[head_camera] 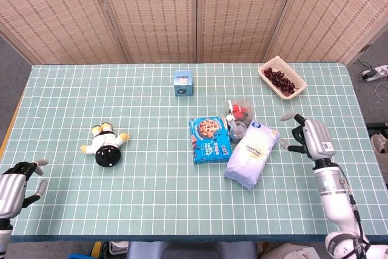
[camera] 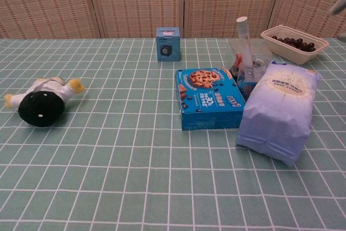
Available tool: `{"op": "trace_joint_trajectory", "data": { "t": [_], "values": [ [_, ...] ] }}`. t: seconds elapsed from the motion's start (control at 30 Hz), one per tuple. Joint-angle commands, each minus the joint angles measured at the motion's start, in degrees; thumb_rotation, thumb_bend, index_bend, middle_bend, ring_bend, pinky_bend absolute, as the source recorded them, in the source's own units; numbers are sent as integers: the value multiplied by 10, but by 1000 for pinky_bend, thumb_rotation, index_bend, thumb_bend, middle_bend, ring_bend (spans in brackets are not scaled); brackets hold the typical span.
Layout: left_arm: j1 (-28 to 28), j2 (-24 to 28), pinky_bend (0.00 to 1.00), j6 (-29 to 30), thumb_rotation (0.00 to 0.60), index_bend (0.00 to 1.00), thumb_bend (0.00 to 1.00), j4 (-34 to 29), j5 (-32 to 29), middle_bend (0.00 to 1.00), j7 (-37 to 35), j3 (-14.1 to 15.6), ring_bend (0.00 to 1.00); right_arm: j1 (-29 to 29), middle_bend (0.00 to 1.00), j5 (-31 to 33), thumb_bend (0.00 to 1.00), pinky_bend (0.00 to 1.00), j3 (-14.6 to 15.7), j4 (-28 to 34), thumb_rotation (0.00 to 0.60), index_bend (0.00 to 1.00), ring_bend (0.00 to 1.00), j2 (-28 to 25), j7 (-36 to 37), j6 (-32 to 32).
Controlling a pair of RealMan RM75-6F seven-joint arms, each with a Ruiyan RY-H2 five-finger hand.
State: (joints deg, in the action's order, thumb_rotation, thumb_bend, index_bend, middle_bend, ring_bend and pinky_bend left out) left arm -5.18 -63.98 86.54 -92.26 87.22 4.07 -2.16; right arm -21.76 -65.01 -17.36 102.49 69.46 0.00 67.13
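My right hand [head_camera: 307, 136] hovers open, fingers spread, just right of a pale lavender bag [head_camera: 251, 153] lying on the green checked table [head_camera: 157, 168]; one fingertip shows at the chest view's right edge [camera: 338, 7]. The bag [camera: 280, 110] leans beside a blue cookie box [head_camera: 210, 139] [camera: 208, 97]. Behind them stands a clear packet with a white tube [head_camera: 237, 117] [camera: 244, 52]. My left hand [head_camera: 17, 185] hovers open at the table's near left corner, holding nothing. A black and white plush toy [head_camera: 106, 146] [camera: 42, 100] lies nearest to it.
A small blue cube box [head_camera: 183, 82] [camera: 168, 43] stands at the back centre. A beige tray of dark red fruit [head_camera: 281, 77] [camera: 294, 41] sits at the back right. Woven screens [head_camera: 182, 10] close off the far side.
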Motion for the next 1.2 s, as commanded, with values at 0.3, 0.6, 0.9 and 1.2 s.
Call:
{"op": "trace_joint_trajectory", "data": {
  "t": [0.3, 0.6, 0.9, 1.2],
  "values": [
    [0, 4, 492, -1, 600, 391, 401, -2, 1, 471, -5, 1, 327, -75, 1000, 96, 204, 1000, -29, 5, 600, 364, 1000, 40, -59, -57],
    [2, 9, 492, 1, 600, 391, 401, -5, 2, 471, -11, 1, 327, -127, 1000, 176, 204, 1000, -40, -10, 600, 370, 1000, 61, -97, -87],
    [5, 13, 492, 6, 600, 391, 401, -8, 5, 471, -18, 3, 327, -165, 1000, 220, 204, 1000, -39, -43, 600, 379, 1000, 90, -110, -104],
    [7, 16, 492, 9, 600, 391, 401, -9, 4, 471, -22, 2, 327, -195, 1000, 243, 204, 1000, -34, -74, 600, 382, 1000, 116, -115, -119]
  ]
}}
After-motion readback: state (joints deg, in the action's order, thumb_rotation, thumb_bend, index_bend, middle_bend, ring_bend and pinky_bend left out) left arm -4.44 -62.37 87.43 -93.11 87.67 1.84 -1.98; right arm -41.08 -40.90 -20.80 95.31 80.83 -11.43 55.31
